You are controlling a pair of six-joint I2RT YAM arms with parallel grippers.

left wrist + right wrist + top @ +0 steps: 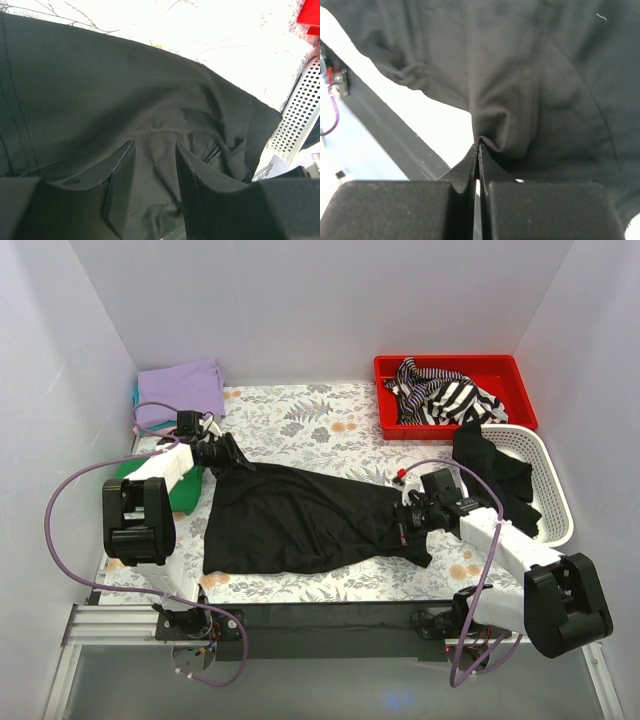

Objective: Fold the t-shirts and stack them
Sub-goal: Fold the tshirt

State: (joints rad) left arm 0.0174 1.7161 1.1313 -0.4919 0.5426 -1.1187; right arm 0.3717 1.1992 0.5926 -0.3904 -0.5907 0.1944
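Note:
A black t-shirt [300,515] lies spread across the middle of the floral table cover. My left gripper [232,455] is at its far left corner. In the left wrist view the jaws [155,145] stand apart, with black fabric [100,90] lying between and below them. My right gripper [408,515] is at the shirt's right end. In the right wrist view it [479,146] is shut on a pinched fold of the black shirt [520,75]. A folded lavender shirt [180,390] lies at the back left on a teal one [136,395]. A green shirt [185,490] lies beside the left arm.
A red bin [520,390] at the back right holds a black-and-white striped garment [445,395]. A white perforated basket [552,485] at the right holds a black garment [495,465], and it also shows in the left wrist view [300,115]. A black rail [330,618] runs along the near edge.

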